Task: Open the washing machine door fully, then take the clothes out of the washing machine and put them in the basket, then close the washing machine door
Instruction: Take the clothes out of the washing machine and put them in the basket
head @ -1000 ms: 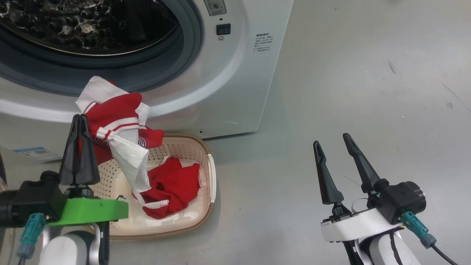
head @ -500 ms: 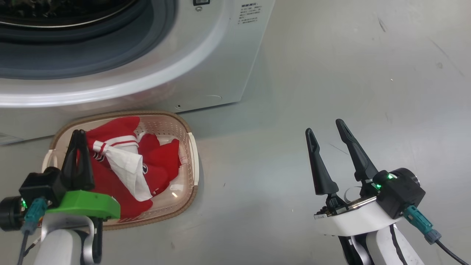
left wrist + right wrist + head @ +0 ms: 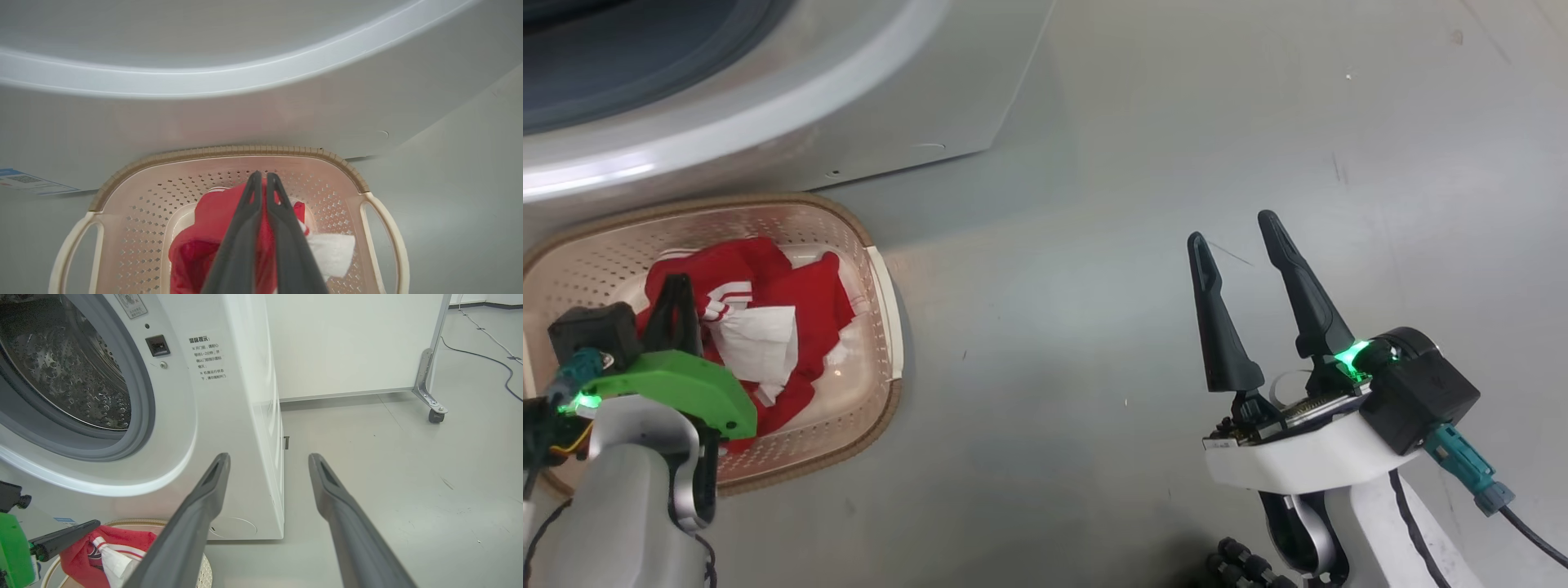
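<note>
On grey floor (image 3: pixel 1094 245), basket (image 3: pixel 837 237) by washing machine (image 3: pixel 768 106), left fingers (image 3: pixel 678 318) pinching clothes (image 3: pixel 800 302), right fingers (image 3: pixel 1217 327) spread

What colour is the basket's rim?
Brown with a woven look, on the basket; clearest in the left wrist view.

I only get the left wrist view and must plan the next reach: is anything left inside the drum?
Observer: The right wrist view looks into the open steel drum of the washing machine; the part in sight holds no clothes.
Operator: What is the other arm doing?
Observer: The right gripper hangs over the floor with fingers wide open, holding nothing.
Operator: How does my grip look from the side?
Observer: In the right wrist view, the left gripper has its fingers shut, with the red clothes bunched at their tips over the basket.
</note>
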You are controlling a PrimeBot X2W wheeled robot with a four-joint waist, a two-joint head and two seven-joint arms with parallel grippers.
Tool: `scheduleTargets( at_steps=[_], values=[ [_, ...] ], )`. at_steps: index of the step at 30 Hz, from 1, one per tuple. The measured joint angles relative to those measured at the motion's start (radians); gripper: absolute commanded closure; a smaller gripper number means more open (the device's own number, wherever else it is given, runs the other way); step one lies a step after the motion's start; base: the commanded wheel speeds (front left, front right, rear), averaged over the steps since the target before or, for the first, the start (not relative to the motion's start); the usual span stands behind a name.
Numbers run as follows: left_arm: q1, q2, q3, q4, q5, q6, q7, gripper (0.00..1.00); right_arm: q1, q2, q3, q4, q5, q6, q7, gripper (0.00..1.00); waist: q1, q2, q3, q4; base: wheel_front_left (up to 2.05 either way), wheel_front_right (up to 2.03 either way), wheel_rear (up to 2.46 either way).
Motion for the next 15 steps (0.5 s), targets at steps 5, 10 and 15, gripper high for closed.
scheduleTargets(
  at_steps=[5,10,15],
  values=[
    [-0.077,0.001,0.004,0.082,-0.010,0.000,0.046,1.00,-0.042,0.000,0.011,-0.016,0.013,0.000,0.000,0.00,0.0000,0.0000,0.064,-0.023,0.00,0.00,0.00],
    [-0.125,0.009,0.012,0.162,-0.017,0.000,0.073,1.00,-0.087,0.000,0.023,-0.018,0.022,-0.001,0.000,0.00,0.0000,0.0000,0.120,-0.040,0.00,0.00,0.00],
    [-0.160,0.019,0.022,0.233,-0.019,0.000,0.088,1.00,-0.113,0.000,0.026,-0.015,0.030,-0.002,0.000,0.00,0.0000,0.0000,0.158,-0.057,0.00,0.00,0.00]
  ],
)
